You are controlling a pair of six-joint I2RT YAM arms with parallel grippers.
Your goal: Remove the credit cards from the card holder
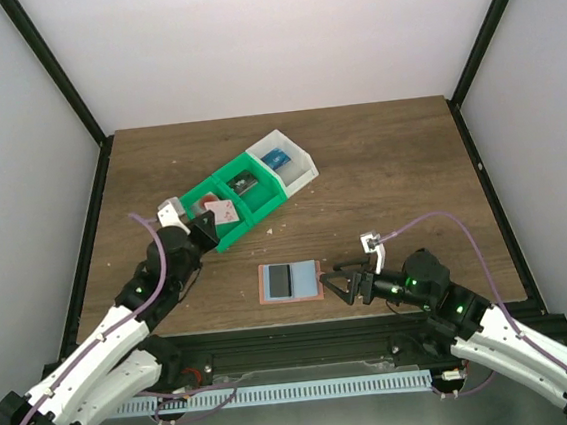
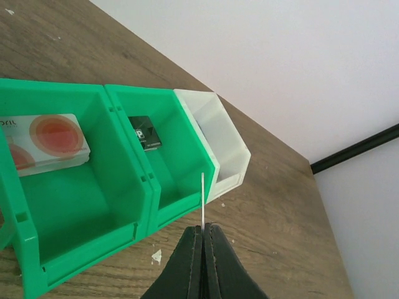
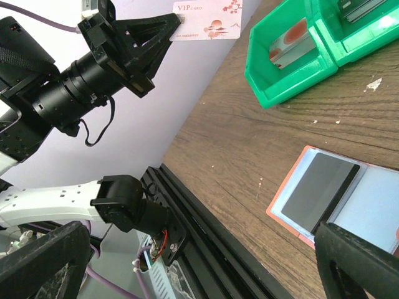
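Observation:
The card holder [image 1: 290, 280] lies open and flat on the table near the front edge, with a salmon-brown rim. A dark grey card [image 1: 279, 280] and a pale blue card [image 1: 305, 278] lie in it. It also shows in the right wrist view [image 3: 283, 200]. My left gripper [image 1: 208, 227] is shut on a whitish pink card [image 1: 223, 212], held above the green bin [image 1: 234, 239]. In the left wrist view this card [image 2: 203, 199] stands edge-on between the shut fingers [image 2: 190, 261]. My right gripper [image 1: 337, 284] is open and empty, just right of the card holder.
The bin has two green compartments and a white one [image 1: 299, 166]. They hold a blue block [image 1: 278, 158], a black block [image 2: 144, 134] and a white pack with red circles [image 2: 53, 140]. A black frame rail [image 3: 237, 249] runs along the table's near edge.

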